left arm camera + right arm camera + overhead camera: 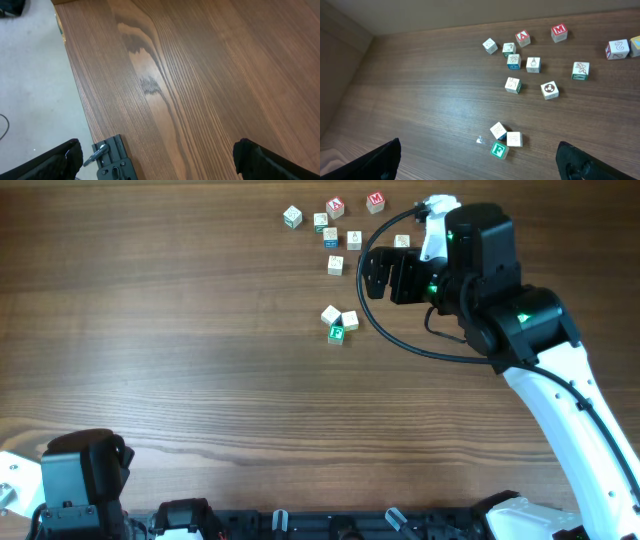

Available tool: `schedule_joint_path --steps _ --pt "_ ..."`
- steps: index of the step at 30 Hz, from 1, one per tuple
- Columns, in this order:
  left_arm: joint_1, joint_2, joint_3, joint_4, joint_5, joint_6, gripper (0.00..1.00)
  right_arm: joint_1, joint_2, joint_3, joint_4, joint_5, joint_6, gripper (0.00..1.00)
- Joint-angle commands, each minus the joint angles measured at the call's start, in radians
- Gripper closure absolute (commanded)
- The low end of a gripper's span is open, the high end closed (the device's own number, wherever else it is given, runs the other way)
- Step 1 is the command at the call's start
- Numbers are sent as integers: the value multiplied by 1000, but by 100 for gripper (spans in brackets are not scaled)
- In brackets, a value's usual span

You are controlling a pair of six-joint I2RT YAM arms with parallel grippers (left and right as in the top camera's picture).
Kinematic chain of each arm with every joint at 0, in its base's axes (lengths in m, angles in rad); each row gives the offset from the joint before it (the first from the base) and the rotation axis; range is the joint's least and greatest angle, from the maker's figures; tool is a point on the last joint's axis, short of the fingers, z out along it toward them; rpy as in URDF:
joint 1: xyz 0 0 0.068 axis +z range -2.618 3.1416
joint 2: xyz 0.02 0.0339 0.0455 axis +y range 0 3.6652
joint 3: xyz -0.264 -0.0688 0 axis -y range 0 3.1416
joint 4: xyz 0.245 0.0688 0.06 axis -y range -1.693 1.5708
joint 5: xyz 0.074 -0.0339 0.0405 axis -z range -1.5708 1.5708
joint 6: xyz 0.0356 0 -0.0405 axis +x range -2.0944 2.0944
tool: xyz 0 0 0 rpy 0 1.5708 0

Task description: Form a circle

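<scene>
The circle [340, 323] is a tight cluster of three tiny wooden cubes right of the table's centre. Two are pale-faced and one is a green-faced cube [500, 150] with a white F. In the right wrist view the circle [504, 140] lies on the table between and ahead of my fingers, touching neither. My right gripper [372, 277] hangs above and to the right of it, open and holding nothing. Both dark fingertips [380, 160] stand far apart around the right gripper [480, 162]. My left gripper [85, 470] rests at the near left corner, open and holding nothing [160, 162].
Several loose letter cubes [335, 237] lie scattered at the back, behind the cluster, among them a red M cube [559, 32]. The left wrist view shows the table's left edge, grey floor beyond it and a black bracket [114, 162].
</scene>
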Motion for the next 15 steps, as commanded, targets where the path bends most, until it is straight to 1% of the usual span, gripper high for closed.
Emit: schedule_joint_path --steps 1,7,9,11,15 --pt "7 -2 -1 2 -3 -12 0 4 -11 19 8 11 1 1" --pt "7 -2 -1 2 -3 -12 0 3 -62 20 0 164 0 0" --pt "7 -2 -1 2 -3 -12 0 3 -123 20 -5 231 -8 0" --pt "7 -2 -1 2 -3 -12 0 3 -211 20 -21 289 -57 0" --pt "7 -2 -1 2 -3 -12 0 3 -364 15 -99 413 -122 0"
